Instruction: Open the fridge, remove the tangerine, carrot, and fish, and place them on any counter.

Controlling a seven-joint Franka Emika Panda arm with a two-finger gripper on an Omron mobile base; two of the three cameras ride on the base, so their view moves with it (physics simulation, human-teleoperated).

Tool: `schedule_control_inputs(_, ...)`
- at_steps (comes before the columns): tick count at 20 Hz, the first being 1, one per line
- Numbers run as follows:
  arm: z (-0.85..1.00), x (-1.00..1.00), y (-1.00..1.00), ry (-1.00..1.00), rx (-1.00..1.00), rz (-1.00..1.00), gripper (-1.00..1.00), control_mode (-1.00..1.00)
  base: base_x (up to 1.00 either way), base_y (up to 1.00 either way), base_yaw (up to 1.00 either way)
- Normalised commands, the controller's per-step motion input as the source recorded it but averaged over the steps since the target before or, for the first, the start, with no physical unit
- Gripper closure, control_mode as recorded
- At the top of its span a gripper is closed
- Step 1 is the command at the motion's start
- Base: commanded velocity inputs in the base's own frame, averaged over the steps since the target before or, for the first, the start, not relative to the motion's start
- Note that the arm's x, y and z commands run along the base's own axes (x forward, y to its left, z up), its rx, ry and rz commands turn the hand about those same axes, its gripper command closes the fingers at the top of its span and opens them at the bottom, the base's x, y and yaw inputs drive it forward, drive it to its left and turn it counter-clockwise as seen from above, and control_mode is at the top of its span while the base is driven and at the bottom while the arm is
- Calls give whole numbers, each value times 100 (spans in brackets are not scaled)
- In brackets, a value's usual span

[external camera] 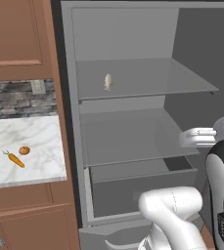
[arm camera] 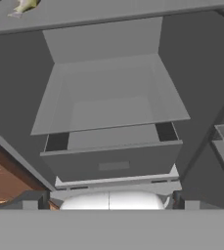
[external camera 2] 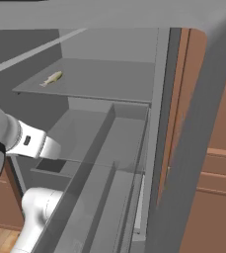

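Lying half cut off at the frame edge, fish (arm camera: 23, 6) on fridge (arm camera: 108, 112) shelf

Fish (external camera: 107, 81) on open fridge (external camera: 133, 68) shelf; carrot (external camera: 15, 159), tangerine (external camera: 24, 150) on counter (external camera: 40, 136).

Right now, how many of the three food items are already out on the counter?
2: the carrot and the tangerine lie side by side on the counter. The fish is on an upper shelf of the open fridge.
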Motion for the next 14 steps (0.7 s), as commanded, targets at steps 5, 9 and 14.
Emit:
schedule_control_inputs(5, 0, 0, 11, 0, 0, 2, -100, -100, 0, 2, 2)
schedule_control_inputs(9, 24, 0, 8, -1, 3, 0, -100, -100, 0, 0, 0)
schedule_control_inputs(14, 30, 0, 3, 0, 0, 1, -100, -100, 0, 0, 0)
